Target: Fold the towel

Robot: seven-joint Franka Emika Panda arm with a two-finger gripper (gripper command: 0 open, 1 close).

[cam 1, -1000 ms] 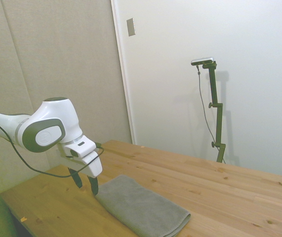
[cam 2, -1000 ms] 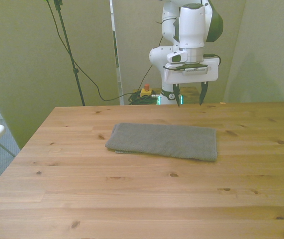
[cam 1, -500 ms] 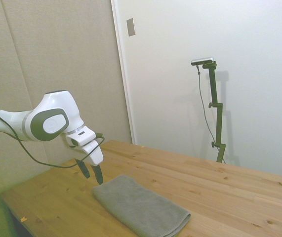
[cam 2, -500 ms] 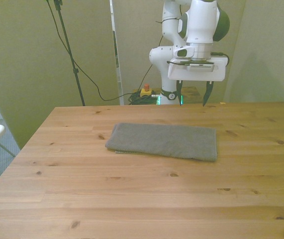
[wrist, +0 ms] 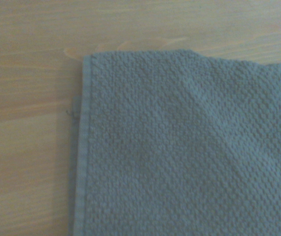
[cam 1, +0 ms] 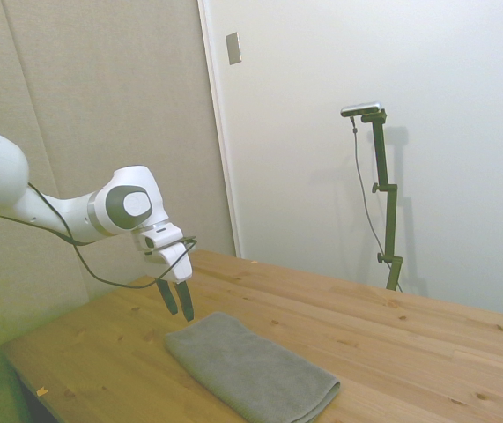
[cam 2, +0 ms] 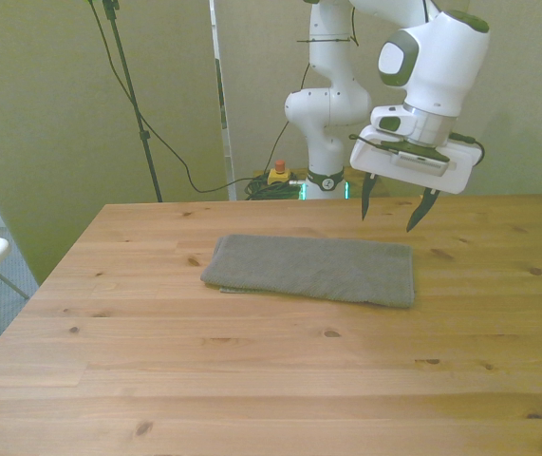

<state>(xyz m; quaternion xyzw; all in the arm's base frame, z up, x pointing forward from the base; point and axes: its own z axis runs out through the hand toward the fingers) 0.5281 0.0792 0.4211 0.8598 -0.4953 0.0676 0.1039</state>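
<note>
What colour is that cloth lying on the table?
The towel is plain gray with a nubby terry weave, clearest in the wrist view.

table (cam 2: 252, 380): bare wood on all sides of the towel (cam 2: 313, 268) | towel: flat, the only thing lying on the table | gripper (cam 2: 390, 208): fingers apart, in the air at about 1 o'clock of the towel in the front view, clear gap below its tips
</note>
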